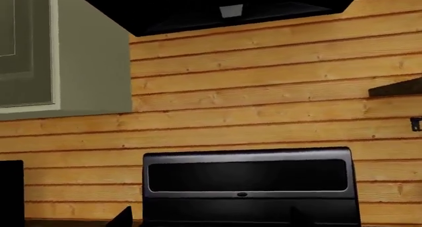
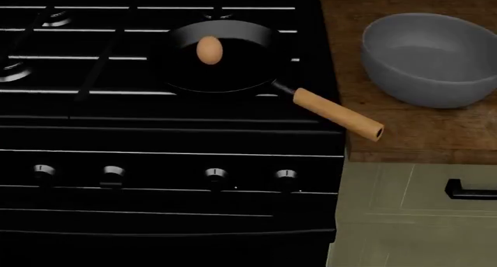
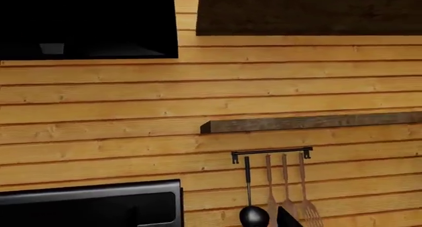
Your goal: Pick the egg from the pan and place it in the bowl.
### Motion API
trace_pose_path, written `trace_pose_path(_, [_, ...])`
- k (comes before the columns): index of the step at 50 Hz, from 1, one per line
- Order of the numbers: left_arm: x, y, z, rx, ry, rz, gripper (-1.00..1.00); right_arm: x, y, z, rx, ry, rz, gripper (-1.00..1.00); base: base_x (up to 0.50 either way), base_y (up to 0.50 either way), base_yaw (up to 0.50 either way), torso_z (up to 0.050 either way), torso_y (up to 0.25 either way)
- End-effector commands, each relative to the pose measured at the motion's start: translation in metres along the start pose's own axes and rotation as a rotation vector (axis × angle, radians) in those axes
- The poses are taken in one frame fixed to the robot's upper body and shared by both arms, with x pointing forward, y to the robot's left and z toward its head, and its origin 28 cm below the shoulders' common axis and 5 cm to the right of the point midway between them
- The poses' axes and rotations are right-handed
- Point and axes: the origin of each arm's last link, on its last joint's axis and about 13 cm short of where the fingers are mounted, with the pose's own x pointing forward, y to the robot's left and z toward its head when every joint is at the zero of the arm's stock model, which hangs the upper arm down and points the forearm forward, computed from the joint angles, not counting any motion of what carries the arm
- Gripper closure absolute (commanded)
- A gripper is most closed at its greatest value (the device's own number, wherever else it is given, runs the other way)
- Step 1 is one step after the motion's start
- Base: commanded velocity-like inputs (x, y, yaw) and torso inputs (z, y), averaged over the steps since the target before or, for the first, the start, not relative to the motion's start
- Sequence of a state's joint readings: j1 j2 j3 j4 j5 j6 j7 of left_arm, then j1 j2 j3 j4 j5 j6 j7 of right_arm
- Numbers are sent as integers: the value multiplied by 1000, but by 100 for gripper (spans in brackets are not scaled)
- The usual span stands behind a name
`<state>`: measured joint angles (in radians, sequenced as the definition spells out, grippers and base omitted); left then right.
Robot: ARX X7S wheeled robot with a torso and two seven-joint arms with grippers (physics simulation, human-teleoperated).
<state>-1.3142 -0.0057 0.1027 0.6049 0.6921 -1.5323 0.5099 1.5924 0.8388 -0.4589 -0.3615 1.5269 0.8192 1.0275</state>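
In the head view the tan egg (image 2: 208, 50) lies inside the black pan (image 2: 233, 75) on the stove, and the pan's wooden handle (image 2: 338, 114) points toward the front right. The blue-grey bowl (image 2: 432, 59) stands on the wooden counter to the right of the pan, empty. Neither gripper shows in the head view. The left gripper (image 1: 211, 222) shows only as two dark fingertips (image 1: 122, 218) set wide apart, empty, facing the back wall. The right gripper (image 3: 209, 221) likewise shows one clear fingertip (image 3: 287, 218) near the frame edge, open, facing the wall. No task object appears in either wrist view.
The black stove (image 2: 155, 133) has grates, and several knobs (image 2: 216, 174) along its front. A wooden counter (image 2: 404, 133) lies to its right, with a pale cabinet (image 2: 404, 214) below. The wrist views show a plank wall, the stove back panel (image 1: 247, 185), a range hood (image 1: 218, 9), a shelf (image 3: 310, 122) and hanging utensils (image 3: 277, 187).
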Motion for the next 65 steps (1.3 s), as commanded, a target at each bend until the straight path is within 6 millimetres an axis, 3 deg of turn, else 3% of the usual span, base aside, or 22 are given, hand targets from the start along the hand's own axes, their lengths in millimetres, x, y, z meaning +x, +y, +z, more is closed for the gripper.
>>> trace_pose_path(1, [13, 6, 15, -60, 45, 29, -100, 21, -3, 11, -2, 67, -34, -100, 0, 0, 0, 0, 0])
trace_pose_path(31, [12, 9, 15, -81, 43, 47, -100, 20, -7, 5, 66, 97, -11, -100, 0, -136, 0, 0, 0])
trace_pose_path(42, [8, 15, 12, -80, 49, 62, -100, 16, 1, 7, 42, 107, 22, -100, 0, -108, 0, 0, 0])
trace_pose_path(65, [6, 15, 14, -74, 35, 82, -100, 18, 3, -8, 61, 153, 46, -100, 395, 0, 0, 0, 0])
